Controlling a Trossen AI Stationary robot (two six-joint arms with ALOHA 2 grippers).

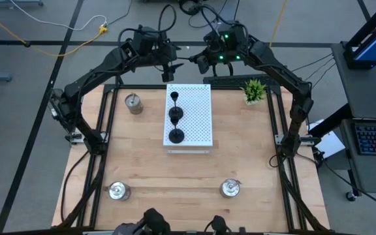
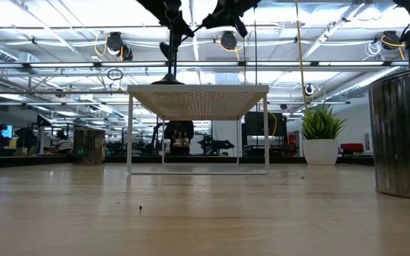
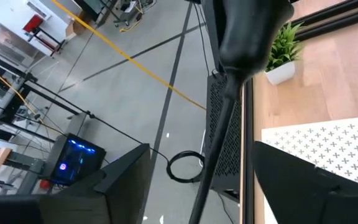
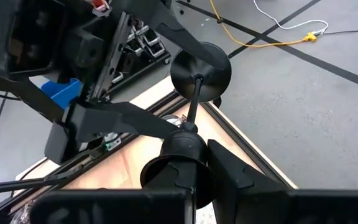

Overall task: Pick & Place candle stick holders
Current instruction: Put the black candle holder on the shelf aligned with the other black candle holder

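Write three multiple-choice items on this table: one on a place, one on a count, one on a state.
1. Where is the plant?
A. On the white board
B. Right of the white board, on the table
C. At the table's left edge

2. How many silver holders are there?
A. One
B. Three
C. Five

3. How are the black holders standing?
A. Upright in a row on the board
B. Stacked in a pile
C. Lying flat on the table

Key:
1 B: it stands off the board's right edge.
2 B: one sits left of the board, two in front.
3 A: two bases line up down the board.
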